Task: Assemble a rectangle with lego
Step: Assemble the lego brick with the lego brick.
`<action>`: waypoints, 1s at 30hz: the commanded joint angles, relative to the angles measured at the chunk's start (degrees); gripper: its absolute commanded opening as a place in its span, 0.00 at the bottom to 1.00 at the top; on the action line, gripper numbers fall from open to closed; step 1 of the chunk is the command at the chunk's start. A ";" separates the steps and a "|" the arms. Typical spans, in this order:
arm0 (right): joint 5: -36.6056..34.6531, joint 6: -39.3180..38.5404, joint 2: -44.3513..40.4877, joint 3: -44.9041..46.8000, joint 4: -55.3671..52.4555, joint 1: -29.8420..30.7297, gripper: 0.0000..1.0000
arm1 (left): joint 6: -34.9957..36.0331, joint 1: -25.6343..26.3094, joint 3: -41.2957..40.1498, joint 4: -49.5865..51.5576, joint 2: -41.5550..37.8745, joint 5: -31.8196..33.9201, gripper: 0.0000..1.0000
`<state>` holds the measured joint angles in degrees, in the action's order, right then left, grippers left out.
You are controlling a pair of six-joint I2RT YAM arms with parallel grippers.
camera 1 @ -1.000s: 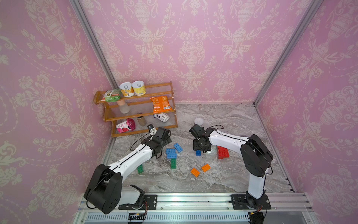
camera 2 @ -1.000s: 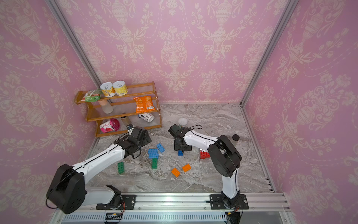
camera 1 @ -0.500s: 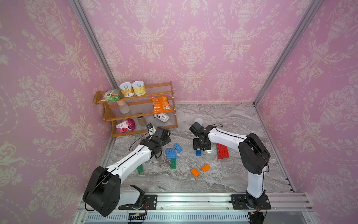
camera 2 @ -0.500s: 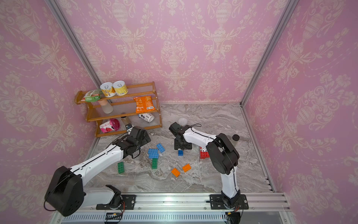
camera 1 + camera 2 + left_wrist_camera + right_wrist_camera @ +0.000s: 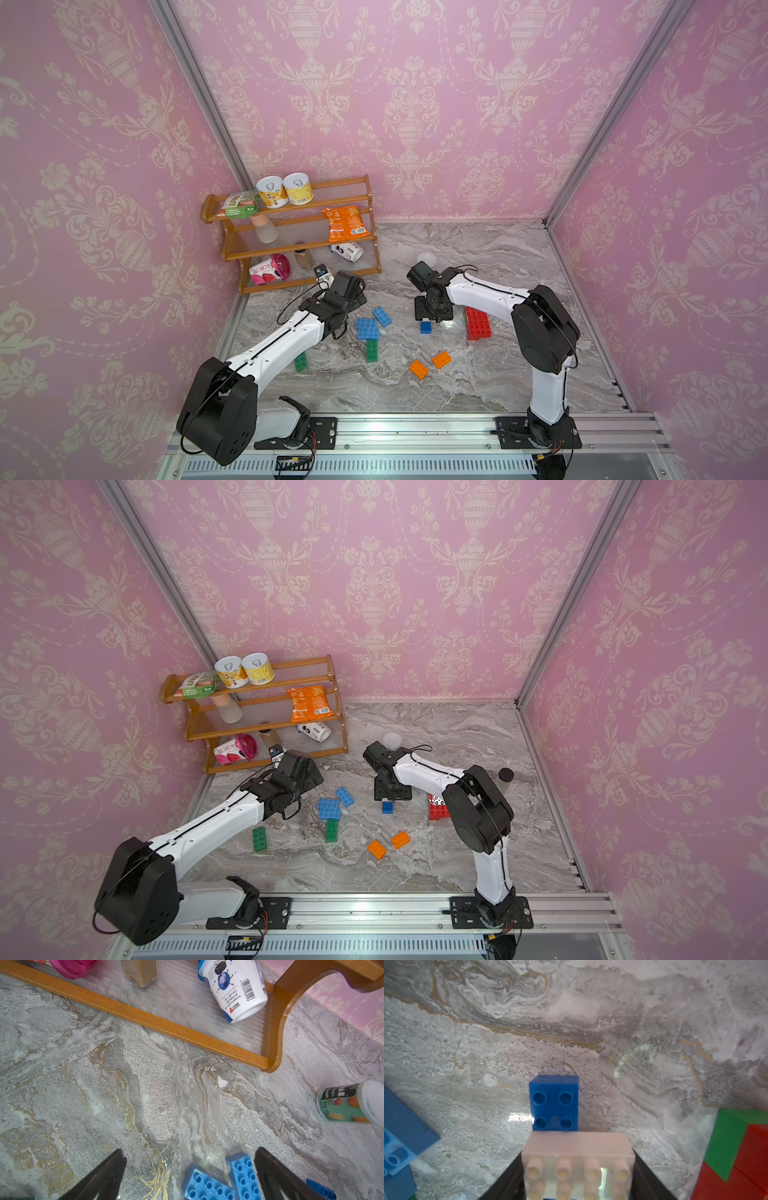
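White brick (image 5: 578,1153), lower half cropped

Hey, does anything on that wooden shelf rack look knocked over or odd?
Yes: on the wooden rack's bottom shelf, the white blueberry-print bottle and the pink-lidded strawberry cup lie on their sides, unlike the upright yellow tins on top.

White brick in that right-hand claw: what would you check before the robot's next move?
1. Grip: white brick sits clamped between the right gripper's jaws: ok.
2. Target: blue 2x2 brick lies just ahead, free on the marble table: ok.
3. Gap between those two bricks: cannot tell.
4. Left gripper open, empty, apart from the right gripper: ok.
5. Rectangle: orange bricks and green bricks lie loose, apart: not ok.
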<state>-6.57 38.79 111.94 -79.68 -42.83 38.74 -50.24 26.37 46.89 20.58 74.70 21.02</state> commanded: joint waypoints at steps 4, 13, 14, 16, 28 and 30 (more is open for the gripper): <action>0.30 0.08 0.77 3.79 -8.62 0.01 0.44 | 0.93 -0.53 -0.14 0.43 -0.88 -0.75 0.99; -0.73 0.25 -0.49 1.39 -10.08 1.16 0.74 | 0.86 -0.53 -0.23 0.56 -1.07 -0.78 0.99; -0.61 0.25 -0.54 1.28 -10.13 1.28 0.78 | 0.97 -0.53 -0.22 0.59 -1.17 -0.76 0.99; -0.45 0.15 -0.88 0.86 -10.08 1.64 0.83 | 1.00 -0.53 -0.23 0.77 -1.31 -0.58 0.99; 0.25 1.01 -7.89 1.55 -8.77 3.37 0.89 | 0.52 -0.61 -0.64 5.25 -4.46 1.82 0.99; 0.55 1.34 -9.58 2.30 -7.67 3.79 0.90 | 0.35 -0.78 -1.16 6.75 -5.20 1.75 0.99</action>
<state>-6.52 39.03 105.95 -78.70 -50.78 41.63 -50.24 26.30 46.68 23.07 71.20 21.30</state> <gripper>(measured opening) 0.894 0.993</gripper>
